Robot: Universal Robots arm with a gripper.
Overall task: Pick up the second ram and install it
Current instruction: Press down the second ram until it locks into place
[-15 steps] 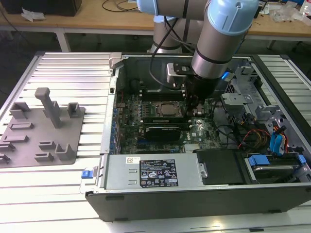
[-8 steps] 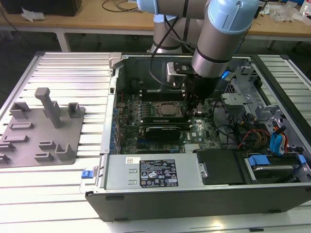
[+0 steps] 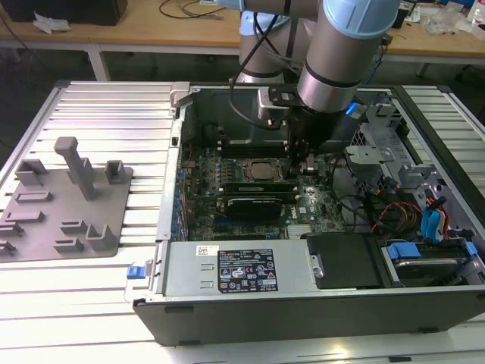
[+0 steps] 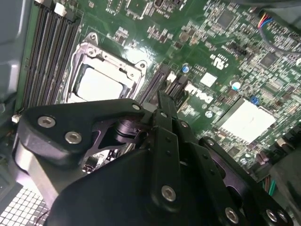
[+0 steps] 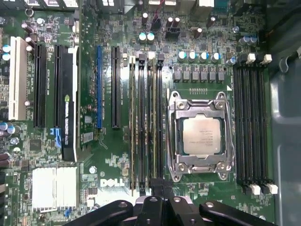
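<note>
The gripper (image 5: 162, 188) is down inside the open computer case (image 3: 303, 303), with its tips at the end of the memory slots (image 5: 146, 122) beside the processor (image 5: 202, 136), so I judge the installing step is in hand; the note forbids me to say more of the move after. The jaws look closed together, but I cannot tell if the second ram (image 5: 151, 122), which seems to stand already in a slot just at the tips, is still held.
</note>
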